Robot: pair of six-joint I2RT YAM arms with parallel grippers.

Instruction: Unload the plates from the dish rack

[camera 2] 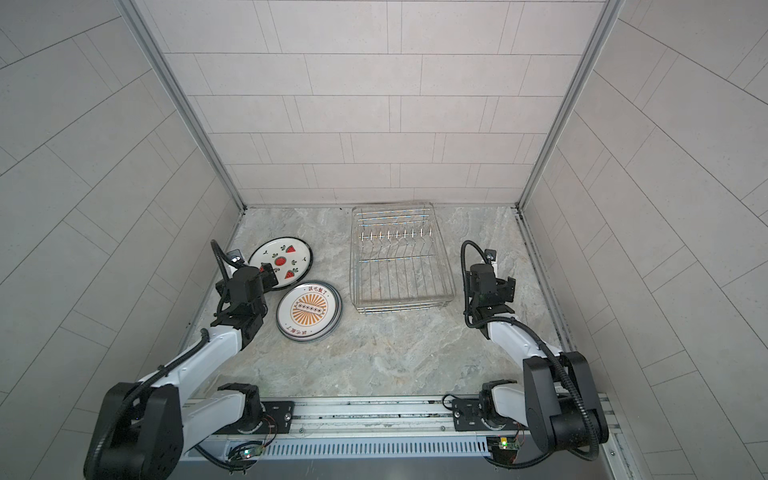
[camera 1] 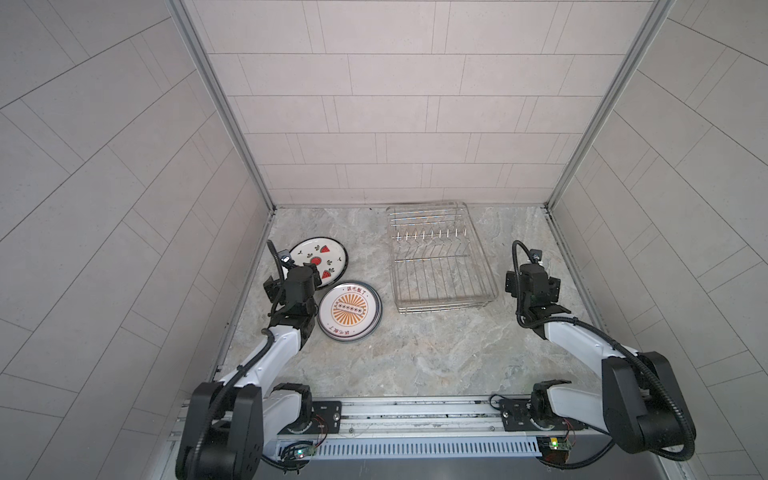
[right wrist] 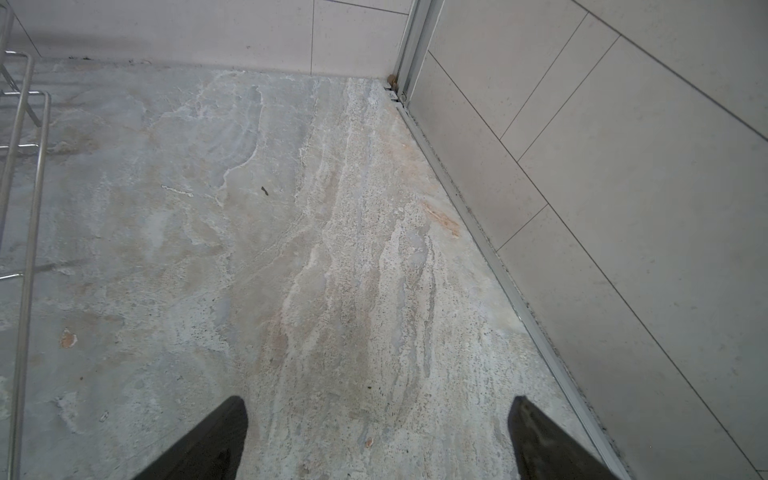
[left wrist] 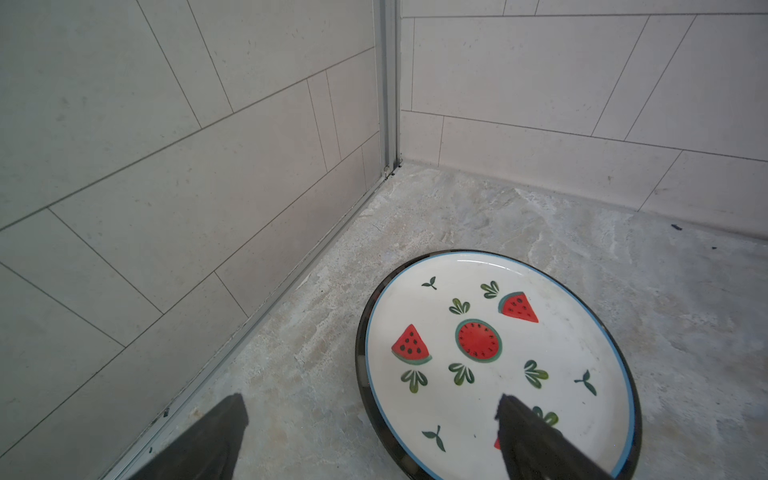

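Plates (camera 1: 348, 311) lie flat near the bare dish rack (camera 1: 440, 266), so I judge loading not yet begun, which is why my left gripper (left wrist: 370, 409) and right gripper (right wrist: 378, 409) hang wide, holding nothing.

The grey marbled tabletop (camera 1: 415, 353) bears the dish rack (camera 1: 444, 307), a watermelon plate (camera 1: 320, 253) and a sunburst-topped plate stack (camera 1: 349, 309)

A grey marbled desk (camera 1: 415, 353) sits boxed in on three sides by pale tiled walls (camera 1: 395, 104) joined at aluminium corner posts (camera 1: 223, 104); a white slotted strip (camera 1: 415, 449) runs along its near edge
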